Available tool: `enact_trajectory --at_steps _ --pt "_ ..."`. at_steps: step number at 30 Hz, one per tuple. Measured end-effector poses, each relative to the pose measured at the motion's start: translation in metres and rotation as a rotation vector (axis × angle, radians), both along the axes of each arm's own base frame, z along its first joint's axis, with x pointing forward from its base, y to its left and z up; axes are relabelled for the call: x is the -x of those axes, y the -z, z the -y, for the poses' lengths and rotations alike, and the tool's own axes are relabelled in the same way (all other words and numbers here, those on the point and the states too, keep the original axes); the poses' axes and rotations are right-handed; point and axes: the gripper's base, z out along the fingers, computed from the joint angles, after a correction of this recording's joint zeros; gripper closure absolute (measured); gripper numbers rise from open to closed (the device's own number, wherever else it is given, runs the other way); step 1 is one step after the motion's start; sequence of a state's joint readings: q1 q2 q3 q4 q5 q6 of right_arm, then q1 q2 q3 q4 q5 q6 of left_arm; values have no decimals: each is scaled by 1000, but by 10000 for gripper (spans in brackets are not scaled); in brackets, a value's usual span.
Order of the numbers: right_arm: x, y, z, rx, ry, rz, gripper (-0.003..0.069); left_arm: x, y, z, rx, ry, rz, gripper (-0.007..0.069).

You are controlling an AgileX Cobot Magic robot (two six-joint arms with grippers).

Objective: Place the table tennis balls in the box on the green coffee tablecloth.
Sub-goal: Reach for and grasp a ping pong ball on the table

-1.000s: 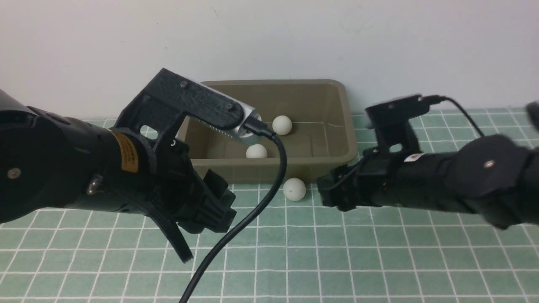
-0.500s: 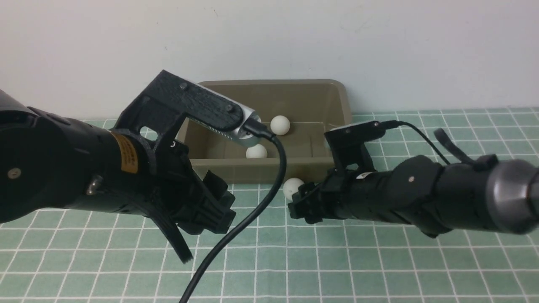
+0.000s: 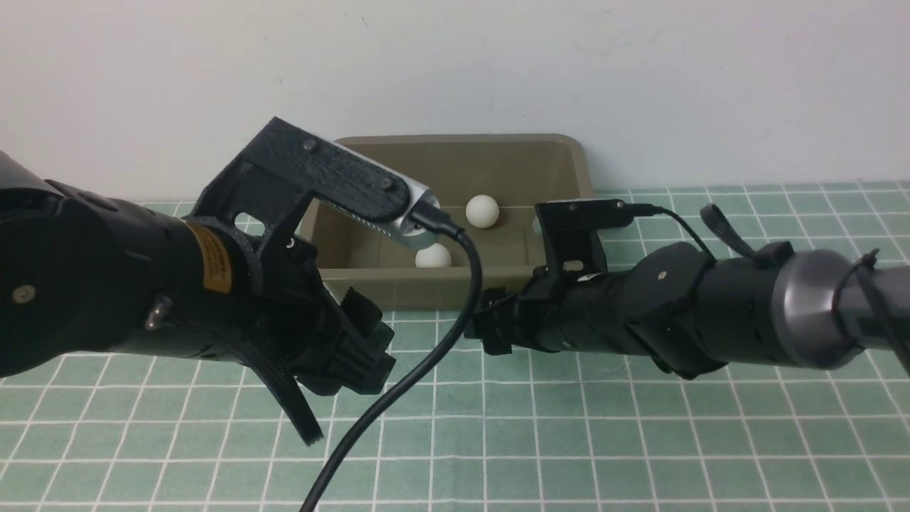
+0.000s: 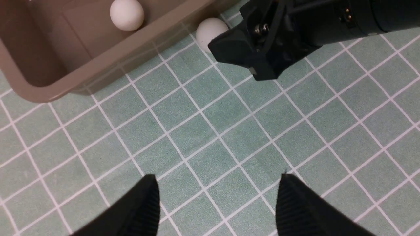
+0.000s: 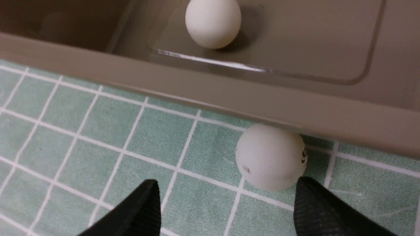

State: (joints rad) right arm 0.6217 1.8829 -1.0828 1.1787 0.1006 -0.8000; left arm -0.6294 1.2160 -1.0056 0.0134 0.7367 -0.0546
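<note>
Listing from far to near:
- box (image 3: 498, 167): olive-brown tub at the far side of the green coffee tablecloth (image 3: 640, 441).
- far table tennis ball (image 3: 483, 211): inside the box, mid-floor.
- near table tennis ball (image 3: 433, 256): inside the box, close to its near wall.
- third table tennis ball (image 5: 270, 157): outside on the cloth, tucked against the box's near outer wall under the rim.
- right gripper (image 5: 226, 183): jaws spread wide, gripping nothing, low over the cloth, with the third table tennis ball just ahead of one fingertip.
- left gripper (image 4: 217, 177): jaws wide apart, holding nothing, above the cloth, near-left of that ball.
</note>
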Motion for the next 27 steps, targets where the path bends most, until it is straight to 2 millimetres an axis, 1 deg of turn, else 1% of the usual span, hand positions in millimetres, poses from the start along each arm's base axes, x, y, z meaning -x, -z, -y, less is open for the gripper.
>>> enact_trajectory --at_steps 6,12,17,27 --pt "-1 -2 -1 -35 33 -17 167 0 0 0 0 0 0 199" --pt "0 -1 -2 -38 14 -29 167 0 0 0 0 0 -1 199" --pt "4 3 -2 -6 -33 -34 167 0 0 0 -1 0 0 199" --pt "3 7 3 37 -19 -3 167 0 0 0 -1 0 0 199"
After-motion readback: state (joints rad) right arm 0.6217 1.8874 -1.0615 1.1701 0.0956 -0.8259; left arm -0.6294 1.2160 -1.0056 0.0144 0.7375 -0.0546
